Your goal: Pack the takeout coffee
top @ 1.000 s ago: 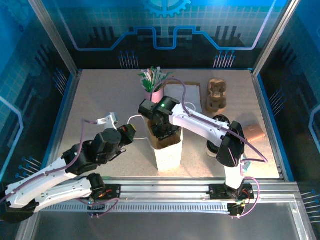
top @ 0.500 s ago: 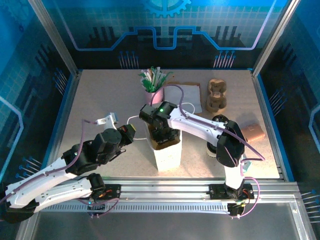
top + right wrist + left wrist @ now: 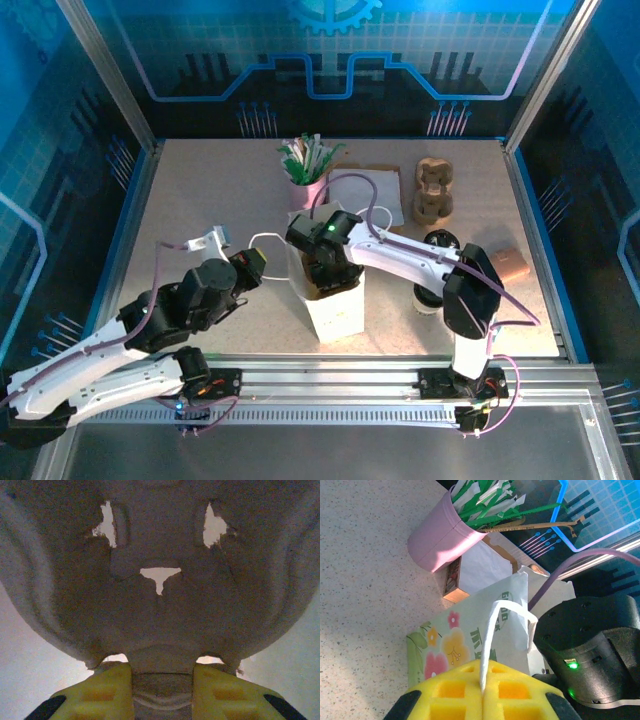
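Currently, left claw (image 3: pixel 482 692) is pinching the loop handle (image 3: pixel 492 630) of a white paper bag (image 3: pixel 337 312); right claw (image 3: pixel 162 690) is clamping a brown moulded-pulp carrier (image 3: pixel 160 610) inside it; the white tapered cup (image 3: pixel 424 300) is standing rightward on open speckled worktop (image 3: pixel 200 200).

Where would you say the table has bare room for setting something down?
The far-left corner, from the wall to the pink cup, is bare, as is the near-right corner by the block. Crowded around the bag and far carrier.

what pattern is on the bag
Pink and yellow flowers on the white bag, best in left wrist view.
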{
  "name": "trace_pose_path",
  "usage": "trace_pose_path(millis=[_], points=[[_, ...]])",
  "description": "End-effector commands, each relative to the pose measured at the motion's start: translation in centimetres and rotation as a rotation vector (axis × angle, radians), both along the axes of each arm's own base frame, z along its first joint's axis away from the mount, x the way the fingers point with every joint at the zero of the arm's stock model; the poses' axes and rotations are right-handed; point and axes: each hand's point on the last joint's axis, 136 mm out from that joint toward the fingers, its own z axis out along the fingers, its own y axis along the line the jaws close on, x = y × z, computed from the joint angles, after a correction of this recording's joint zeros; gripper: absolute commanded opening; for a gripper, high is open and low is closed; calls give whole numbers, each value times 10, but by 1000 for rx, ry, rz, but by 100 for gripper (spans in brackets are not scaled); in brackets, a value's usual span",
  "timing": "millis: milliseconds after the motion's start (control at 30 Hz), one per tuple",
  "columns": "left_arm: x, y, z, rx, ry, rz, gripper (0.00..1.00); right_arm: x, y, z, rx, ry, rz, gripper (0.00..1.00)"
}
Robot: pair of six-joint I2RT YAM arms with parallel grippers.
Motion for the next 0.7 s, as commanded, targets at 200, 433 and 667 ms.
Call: trace_pose_path(millis=[200, 433, 667], points=[[-1, 6, 4, 0, -7, 21, 0, 5, -12, -10, -23, -4, -76, 30], [-2, 2, 8, -11, -16, 4, 0, 2, -14, -22, -25, 35, -87, 30], [-1, -3, 11, 2, -22, -14, 0, -2, -17, -32, -28, 57, -92, 30]])
